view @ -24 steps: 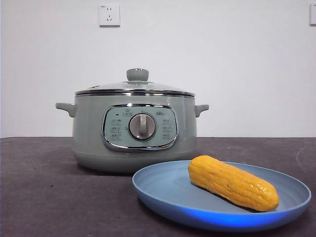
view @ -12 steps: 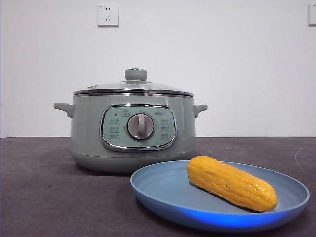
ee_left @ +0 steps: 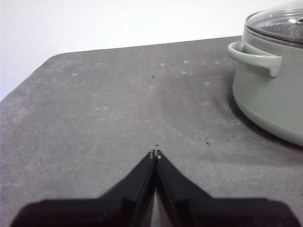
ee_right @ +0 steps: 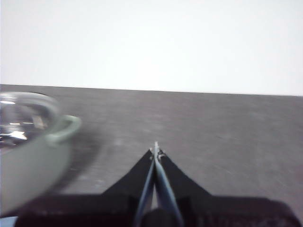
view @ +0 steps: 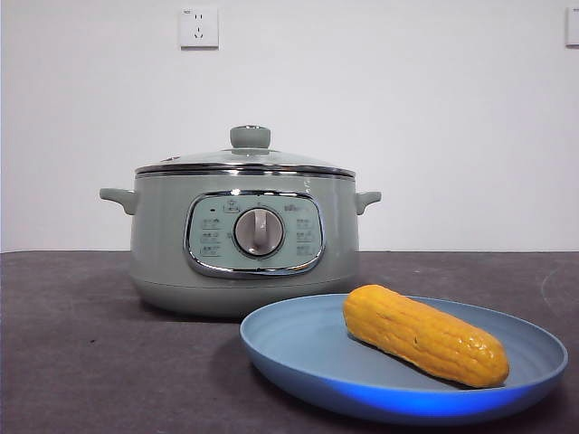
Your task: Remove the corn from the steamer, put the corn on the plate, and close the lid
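Note:
The yellow-orange corn [view: 425, 335] lies on the blue plate [view: 298, 348] at the front right of the front view. The sage-green steamer [view: 244, 240] stands behind the plate with the glass lid [view: 246, 159] resting on it, knob up. My left gripper [ee_left: 155, 154] is shut and empty, low over the bare table beside the steamer [ee_left: 272, 90]. My right gripper [ee_right: 155, 151] is shut and empty on the steamer's [ee_right: 33, 142] other side. Neither arm shows in the front view.
The dark grey table [view: 81, 353] runs to a white wall with a socket [view: 198, 27]. A corner of the plate [ee_right: 7, 221] shows in the right wrist view.
The things stand as before; only the picture shifts by a few pixels. No arm is in the front view in any frame.

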Tool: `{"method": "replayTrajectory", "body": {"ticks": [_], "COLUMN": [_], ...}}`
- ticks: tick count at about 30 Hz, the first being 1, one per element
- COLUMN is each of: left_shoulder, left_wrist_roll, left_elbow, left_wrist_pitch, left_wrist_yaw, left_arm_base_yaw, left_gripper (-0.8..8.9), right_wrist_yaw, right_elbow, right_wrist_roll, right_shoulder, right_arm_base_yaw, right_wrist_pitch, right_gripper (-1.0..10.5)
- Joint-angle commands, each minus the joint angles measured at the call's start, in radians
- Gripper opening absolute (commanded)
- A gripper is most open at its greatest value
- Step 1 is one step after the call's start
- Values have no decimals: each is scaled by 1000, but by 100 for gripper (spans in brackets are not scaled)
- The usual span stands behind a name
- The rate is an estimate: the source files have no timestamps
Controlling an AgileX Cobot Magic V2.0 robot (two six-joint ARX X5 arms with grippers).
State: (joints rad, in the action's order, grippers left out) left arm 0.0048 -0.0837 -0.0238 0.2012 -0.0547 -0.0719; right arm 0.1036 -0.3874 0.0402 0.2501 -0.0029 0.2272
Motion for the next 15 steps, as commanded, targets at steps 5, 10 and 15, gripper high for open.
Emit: {"method": "replayTrajectory", "body": {"ticks": [5, 10, 15], "left_shoulder": [-3, -3, -3], "left_wrist_roll": [10, 10, 10], "left_elbow": [12, 12, 12], "left_wrist_pitch": [2, 2, 2], "left_wrist_yaw": [0, 0, 0], "left_arm_base_yaw": [-3, -3, -3], "left_gripper": [-4, -4, -4], "right_wrist_yaw": [-2, -5, -5], "right_elbow": [239, 333, 382], "right_wrist_roll": [13, 13, 9], "right_shoulder": [-148, -212, -246], "right_arm_base_yaw": [-70, -70, -70], "right_wrist_pitch": [-137, -137, -107], "right_gripper": [1, 1, 1]}}
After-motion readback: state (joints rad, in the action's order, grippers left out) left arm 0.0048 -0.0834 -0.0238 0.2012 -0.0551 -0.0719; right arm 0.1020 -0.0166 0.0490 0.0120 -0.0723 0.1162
